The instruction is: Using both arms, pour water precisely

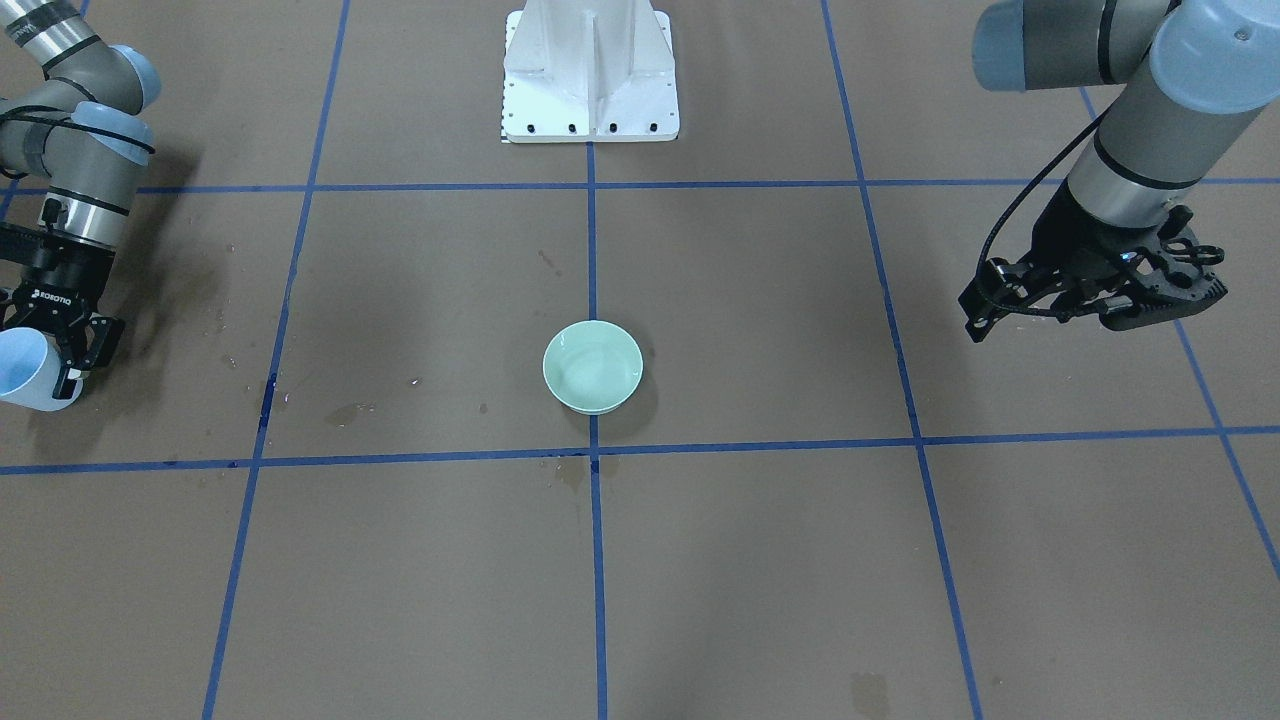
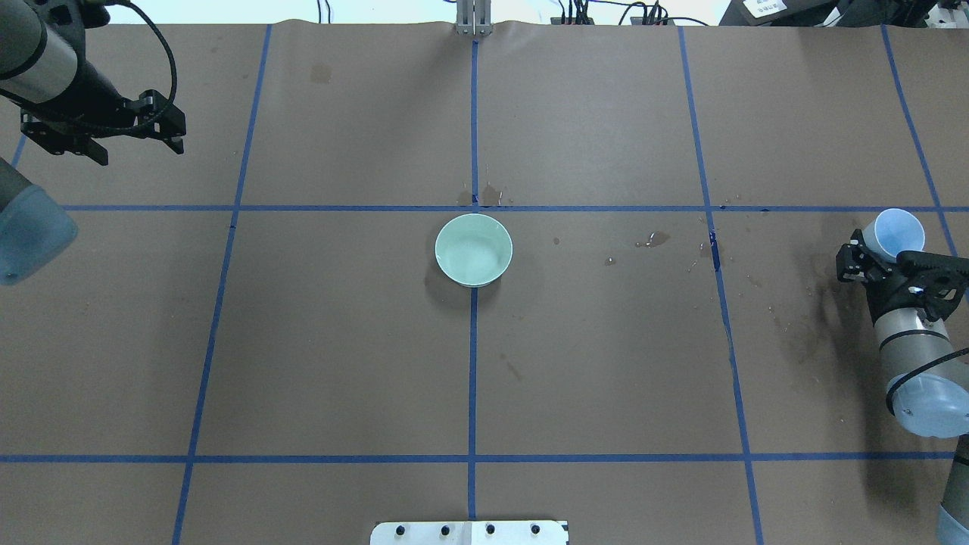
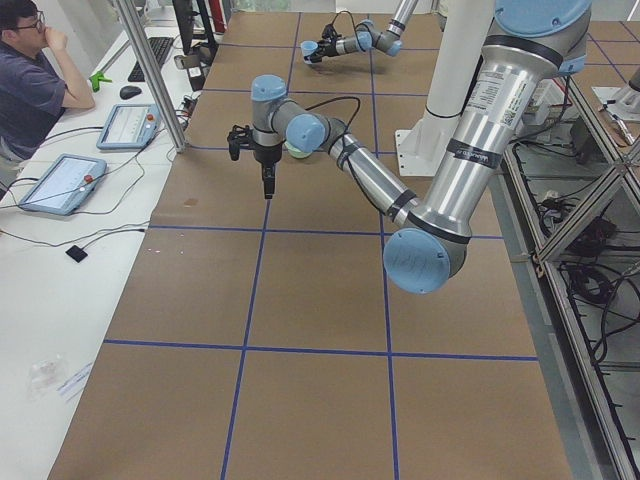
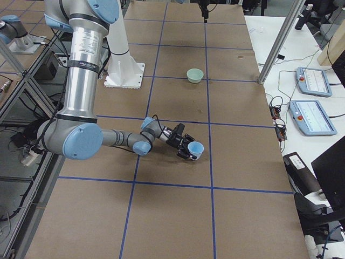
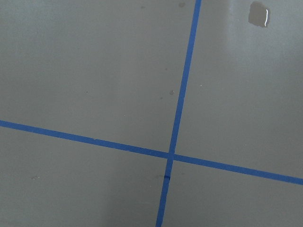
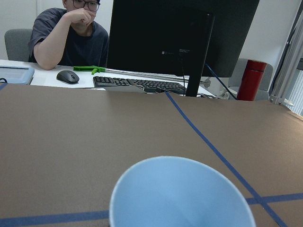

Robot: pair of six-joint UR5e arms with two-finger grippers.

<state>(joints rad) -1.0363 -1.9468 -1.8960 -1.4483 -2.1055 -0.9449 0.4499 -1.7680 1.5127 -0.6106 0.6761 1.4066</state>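
Observation:
My right gripper (image 2: pixel 878 253) is shut on a light blue cup (image 2: pixel 898 231), held low over the table's right end. The cup also shows in the front view (image 1: pixel 25 368), the right side view (image 4: pixel 195 149) and the right wrist view (image 6: pixel 182 194). I cannot see water inside it. A pale green bowl (image 2: pixel 474 249) stands at the table's middle, also in the front view (image 1: pixel 592 366); I cannot tell whether water lies in it. My left gripper (image 2: pixel 98 132) hangs empty over the far left, pointing down; its jaws are wide open.
Small wet spots (image 2: pixel 655 240) dot the brown paper between the bowl and the cup. A glinting drop (image 5: pixel 258 13) lies below the left wrist. The white pedestal (image 1: pixel 590 75) stands at the robot's side. An operator (image 3: pixel 35 75) sits by desks beyond the far edge.

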